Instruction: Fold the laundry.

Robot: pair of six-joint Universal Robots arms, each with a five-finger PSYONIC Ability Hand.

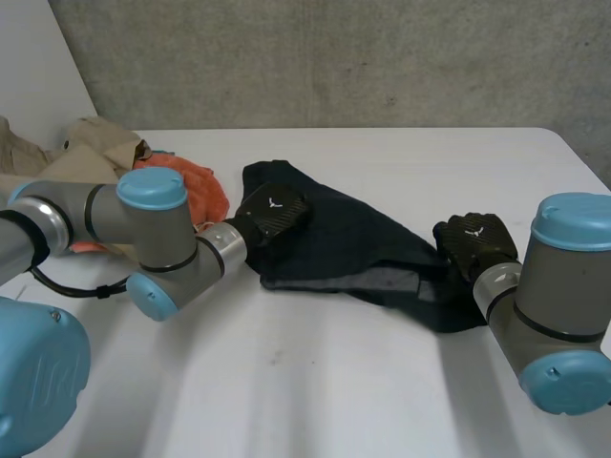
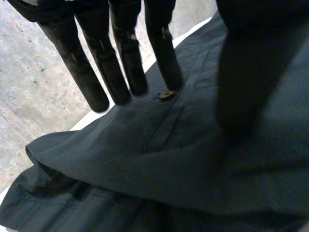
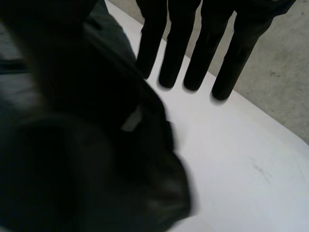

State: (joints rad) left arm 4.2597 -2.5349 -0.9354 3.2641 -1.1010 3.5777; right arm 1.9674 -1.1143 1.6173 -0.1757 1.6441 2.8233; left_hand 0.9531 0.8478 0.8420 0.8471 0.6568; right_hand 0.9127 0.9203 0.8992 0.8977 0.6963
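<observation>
A dark navy garment (image 1: 353,243) lies crumpled across the middle of the white table (image 1: 315,382). My left hand (image 1: 274,212) rests on its left part, near the far edge. In the left wrist view its fingers (image 2: 120,63) are straight, their tips over the navy cloth (image 2: 145,164) by a small tag, and the thumb lies on the fabric. My right hand (image 1: 474,243) sits at the garment's right end. Its fingers (image 3: 203,43) reach out straight above the bare table (image 3: 241,159), just past the garment's edge (image 3: 96,159), with the thumb over the cloth.
A pile of other laundry lies at the back left: an orange cloth (image 1: 196,186) and beige clothes (image 1: 95,143). A grey wall runs behind the table. The table's right edge is just beyond my right arm.
</observation>
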